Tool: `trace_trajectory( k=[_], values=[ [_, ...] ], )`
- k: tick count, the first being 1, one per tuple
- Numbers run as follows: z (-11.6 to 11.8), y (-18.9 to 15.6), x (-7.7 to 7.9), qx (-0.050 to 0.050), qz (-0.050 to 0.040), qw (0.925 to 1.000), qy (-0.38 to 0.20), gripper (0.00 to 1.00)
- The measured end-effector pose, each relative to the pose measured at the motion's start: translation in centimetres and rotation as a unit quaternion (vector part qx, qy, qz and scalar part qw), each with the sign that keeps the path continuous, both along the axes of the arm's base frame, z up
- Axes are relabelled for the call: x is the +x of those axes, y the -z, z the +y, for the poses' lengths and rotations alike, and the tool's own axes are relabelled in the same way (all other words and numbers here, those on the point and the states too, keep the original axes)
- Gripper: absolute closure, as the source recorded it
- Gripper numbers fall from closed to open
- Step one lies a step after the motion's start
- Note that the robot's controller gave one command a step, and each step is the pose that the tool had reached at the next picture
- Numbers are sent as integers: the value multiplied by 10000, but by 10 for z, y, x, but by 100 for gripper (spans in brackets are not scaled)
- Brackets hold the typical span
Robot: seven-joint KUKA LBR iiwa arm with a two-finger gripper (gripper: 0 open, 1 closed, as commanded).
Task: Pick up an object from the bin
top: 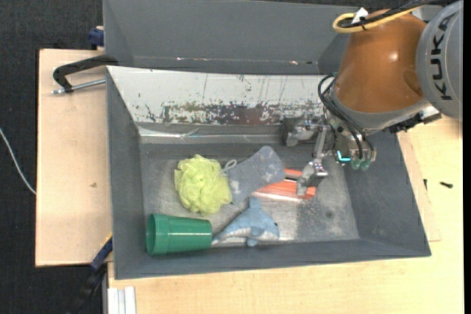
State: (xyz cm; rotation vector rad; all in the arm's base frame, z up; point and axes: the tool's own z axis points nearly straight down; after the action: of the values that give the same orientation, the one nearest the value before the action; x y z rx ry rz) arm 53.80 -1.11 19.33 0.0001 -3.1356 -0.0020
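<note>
Green cup (176, 234) front-left; orange-red object (278, 192) just under end effector (318, 174) (opening unclear)

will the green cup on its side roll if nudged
The green cup lies on its side, so it would probably roll, curving since it tapers. It looks like plastic, likely light and stiff. The blue-grey toy dolphin at its narrow end may stop it.
</note>
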Motion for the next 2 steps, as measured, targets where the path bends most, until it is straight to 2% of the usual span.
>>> trace_trajectory(
  k=[1, 2],
  values=[
    [0, -4, 2, -2, -39, 10000, -2, 0],
    [-6, 41, 1, -3, -76, 10000, -29, 0]
  ],
)
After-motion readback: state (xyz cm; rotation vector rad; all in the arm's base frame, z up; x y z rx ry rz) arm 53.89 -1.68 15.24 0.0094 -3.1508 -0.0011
